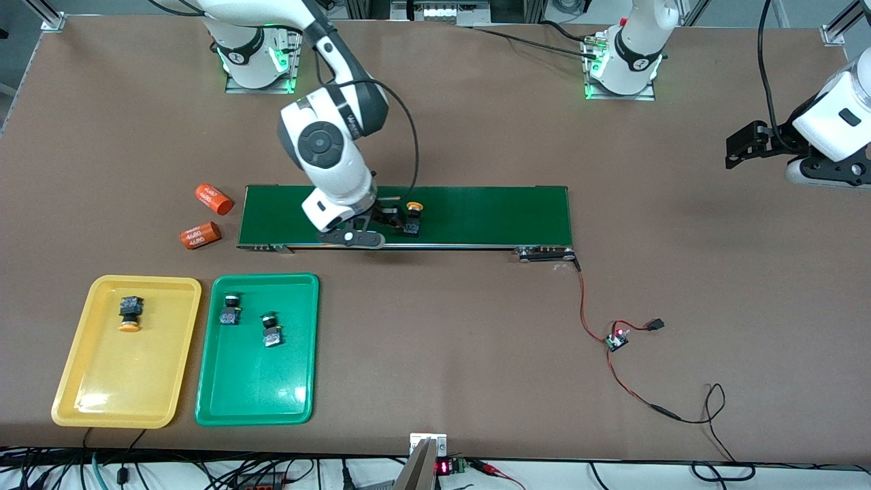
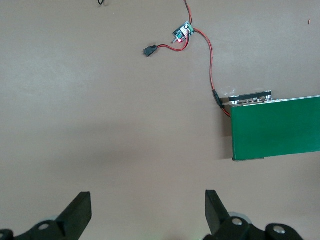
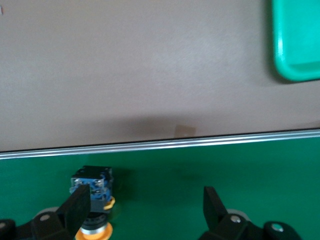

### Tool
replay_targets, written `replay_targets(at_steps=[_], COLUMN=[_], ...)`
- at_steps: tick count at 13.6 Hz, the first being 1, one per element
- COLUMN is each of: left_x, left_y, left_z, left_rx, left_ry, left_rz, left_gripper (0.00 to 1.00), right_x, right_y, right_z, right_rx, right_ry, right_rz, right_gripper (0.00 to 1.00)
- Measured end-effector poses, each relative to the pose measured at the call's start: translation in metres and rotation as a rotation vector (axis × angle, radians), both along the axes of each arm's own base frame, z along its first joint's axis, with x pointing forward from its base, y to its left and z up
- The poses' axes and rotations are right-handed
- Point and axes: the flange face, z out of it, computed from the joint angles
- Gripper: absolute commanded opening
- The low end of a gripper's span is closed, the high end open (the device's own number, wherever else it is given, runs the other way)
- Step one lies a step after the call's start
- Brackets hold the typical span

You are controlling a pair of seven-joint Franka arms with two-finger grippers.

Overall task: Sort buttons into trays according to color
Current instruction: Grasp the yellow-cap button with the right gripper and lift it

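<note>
A yellow-capped button (image 1: pixel 412 219) lies on the conveyor belt (image 1: pixel 476 214). My right gripper (image 1: pixel 388 219) is open and low over the belt beside it. In the right wrist view the button (image 3: pixel 92 186) sits at one finger (image 3: pixel 79 201), outside the gap of the right gripper (image 3: pixel 147 200). The yellow tray (image 1: pixel 122 381) holds one yellow-capped button (image 1: pixel 129 313). The green tray (image 1: pixel 258 388) holds two green-capped buttons (image 1: pixel 230 309) (image 1: pixel 271 330). My left gripper (image 1: pixel 738 146) waits, open and empty, over bare table at the left arm's end; its wrist view shows the left gripper (image 2: pixel 148 202) with jaws wide apart.
Two orange "4680" cylinders (image 1: pixel 214 199) (image 1: pixel 200 235) lie by the belt's end toward the right arm. A small circuit board (image 1: pixel 618 338) with red wires lies nearer the front camera than the belt's other end. A corner of the green tray (image 3: pixel 297 45) shows in the right wrist view.
</note>
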Motion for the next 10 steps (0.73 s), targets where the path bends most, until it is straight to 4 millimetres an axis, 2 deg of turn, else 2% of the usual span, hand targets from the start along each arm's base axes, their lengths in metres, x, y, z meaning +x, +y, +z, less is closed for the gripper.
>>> replay_targets(at_steps=[3, 9, 10], left_x=[0.000, 0.001, 0.001], left_y=[0.001, 0.001, 0.001], left_z=[-0.001, -0.002, -0.002], left_rx=[0.000, 0.000, 0.000], left_ry=[0.001, 0.004, 0.004], left_rz=[0.002, 0.002, 0.002], left_gripper=[1.00, 1.00, 1.00], right_x=[-0.009, -0.012, -0.014], right_y=[0.012, 0.020, 0.021], right_z=[-0.014, -0.029, -0.033], right_rx=[-0.008, -0.009, -0.013], right_ry=[0.008, 0.002, 0.005], right_rz=[-0.006, 0.000, 0.004], right_gripper=[1.00, 1.00, 0.93])
